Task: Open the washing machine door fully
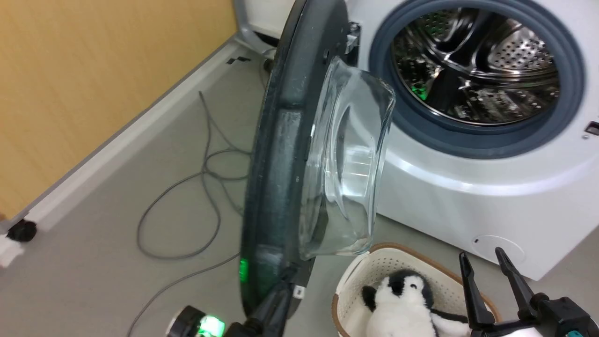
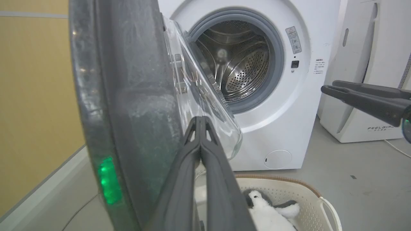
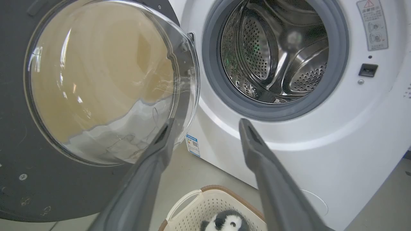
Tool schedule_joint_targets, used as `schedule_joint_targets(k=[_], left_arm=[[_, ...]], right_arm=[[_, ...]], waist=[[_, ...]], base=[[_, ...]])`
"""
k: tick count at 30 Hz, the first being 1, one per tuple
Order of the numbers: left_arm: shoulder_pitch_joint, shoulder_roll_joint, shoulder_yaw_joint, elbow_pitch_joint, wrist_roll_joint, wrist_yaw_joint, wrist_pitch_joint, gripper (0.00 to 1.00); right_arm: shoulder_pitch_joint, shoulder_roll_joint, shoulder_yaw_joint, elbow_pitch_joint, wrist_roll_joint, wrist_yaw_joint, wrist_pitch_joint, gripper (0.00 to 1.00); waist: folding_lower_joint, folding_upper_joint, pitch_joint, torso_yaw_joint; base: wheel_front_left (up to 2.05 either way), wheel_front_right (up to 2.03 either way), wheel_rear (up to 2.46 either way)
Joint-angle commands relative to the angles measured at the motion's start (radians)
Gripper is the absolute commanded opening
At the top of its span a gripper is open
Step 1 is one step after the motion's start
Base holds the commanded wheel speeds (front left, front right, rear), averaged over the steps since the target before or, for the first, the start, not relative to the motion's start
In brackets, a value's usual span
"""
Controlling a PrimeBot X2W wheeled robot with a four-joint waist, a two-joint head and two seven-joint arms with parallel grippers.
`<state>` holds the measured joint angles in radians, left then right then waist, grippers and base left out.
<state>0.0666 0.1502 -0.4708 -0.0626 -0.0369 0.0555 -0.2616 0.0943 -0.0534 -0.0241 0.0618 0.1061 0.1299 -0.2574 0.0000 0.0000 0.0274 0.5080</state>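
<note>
The white washing machine (image 1: 468,187) (image 2: 289,122) (image 3: 321,144) has its steel drum (image 1: 477,65) exposed. The washing machine door (image 1: 281,140) (image 2: 128,96) (image 3: 16,128) stands swung out, about square to the machine's front, and appears edge-on in the head view. Its glass bowl (image 1: 351,164) bulges to the right. My left gripper (image 1: 288,281) (image 2: 200,119) is shut on nothing, its tips at the door's lower inner side beside the bowl. My right gripper (image 1: 482,253) (image 3: 207,123) (image 2: 329,86) is open and empty, in the air before the machine's lower front.
A cream laundry basket (image 1: 355,281) (image 2: 321,199) (image 3: 192,199) with a black-and-white plush toy (image 1: 402,299) sits on the floor under the door's bowl. Grey cables (image 1: 206,178) lie left of the door, beside a yellow wall (image 1: 70,93). A white FEELBIRD appliance (image 2: 362,64) stands beside the machine.
</note>
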Motion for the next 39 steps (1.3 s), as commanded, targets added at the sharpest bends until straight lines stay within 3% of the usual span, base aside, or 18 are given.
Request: schedule_joint_targets(k=[1,19,32,39], left_arm=[[0.014,0.016,0.032,-0.001,0.0,0.019,0.0,0.0],[-0.071,0.046,0.327,0.068,-0.104,0.082,0.0,0.0],[-0.252,0.032,0.536,0.213,-0.148,0.057,0.0,0.0],[-0.337,0.052,0.654,0.301,-0.156,0.041,0.0,0.0]], right_arm=[[-0.001,0.003,0.0,-0.002,0.007,0.001,-0.004,1.0],[-0.061,0.003,-0.005,-0.01,-0.066,0.001,-0.004,1.0],[-0.118,0.003,-0.01,-0.018,-0.132,0.001,-0.004,1.0],[-0.146,0.003,-0.009,-0.021,-0.153,0.001,-0.004,1.0]], waist=[[0.0,0.0,0.011,0.016],[0.0,0.0,0.135,0.042],[0.0,0.0,0.249,-0.007],[0.0,0.0,0.294,-0.042]], base=[[0.0,0.0,0.0],[0.0,0.0,0.0],[0.0,0.0,0.0],[0.0,0.0,0.0]])
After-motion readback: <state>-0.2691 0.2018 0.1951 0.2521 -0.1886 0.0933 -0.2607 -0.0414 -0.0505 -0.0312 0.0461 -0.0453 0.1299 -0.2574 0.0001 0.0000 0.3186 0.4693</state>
